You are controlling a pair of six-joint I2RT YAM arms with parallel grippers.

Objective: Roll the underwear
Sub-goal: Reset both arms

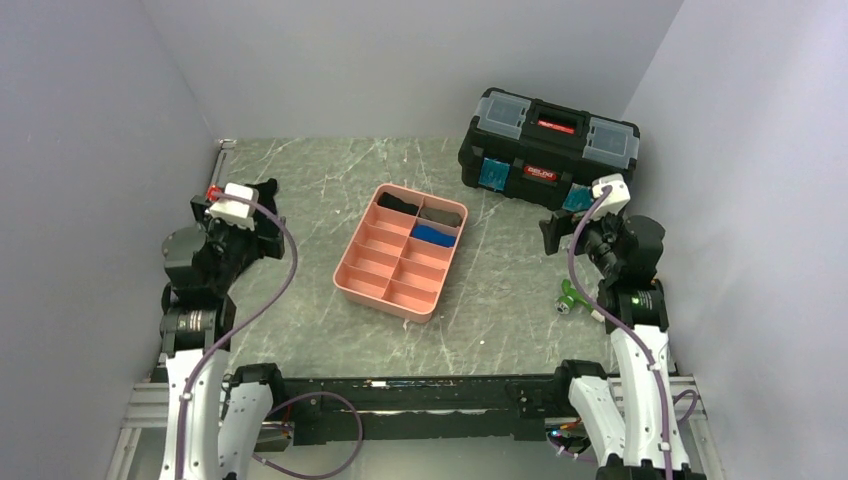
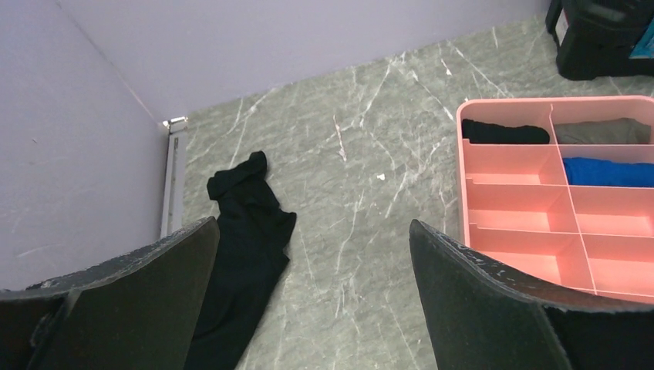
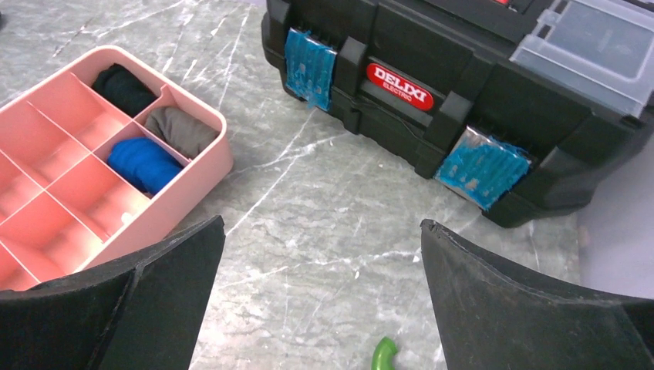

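The underwear (image 1: pixel 433 235) is found bundled in the pink tray (image 1: pixel 347 268) (right column, second compartment from the far end). The left gripper (image 2: pixel 312 231) and right gripper (image 3: pixel 321 223) are held wide open and empty, well apart from it, one on either side of the tray.

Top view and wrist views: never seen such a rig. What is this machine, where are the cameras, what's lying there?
Two robot arms stand at the table's near edge. The top view looks down from behind them; each wrist view looks out between that arm's two black fingers. The left gripper and right gripper are open, holding nothing. On the grey marbled table sit a pink plastic divided tray, a black plastic toolbox and a loose black cloth garment. In the tray lie a black fabric roll, a grey fabric roll and the bright-blue fabric underwear.
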